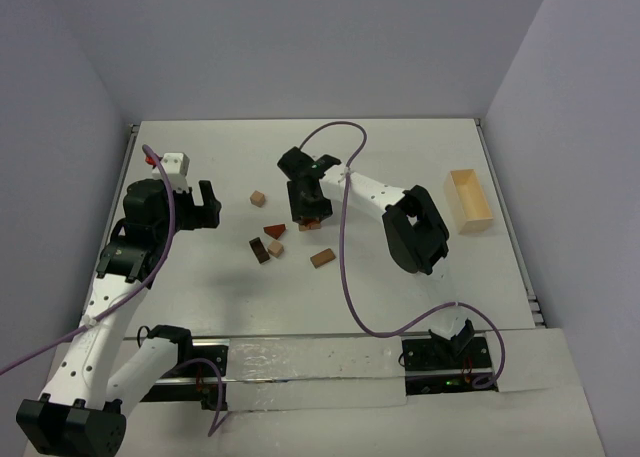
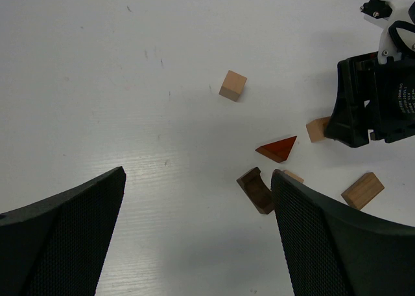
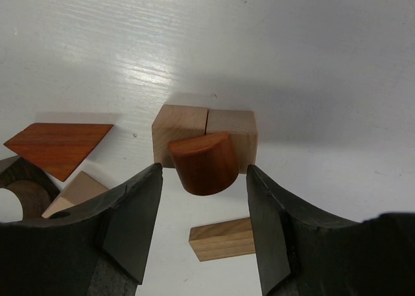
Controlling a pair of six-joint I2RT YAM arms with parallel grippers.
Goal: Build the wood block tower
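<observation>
Illegible print [image 2: 403, 100] near right jaws

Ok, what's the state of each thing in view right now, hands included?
left hand: open, empty.
right hand: open, straddling the half-round block.
half-round block: lying on the two tan cubes.
two tan cubes: side by side, touching.
red triangle: flat on table, loose.
dark arch block: loose on table.
tan bar: loose on table.
lone tan cube: loose, set apart.
pale box: upright, open-topped.
</observation>
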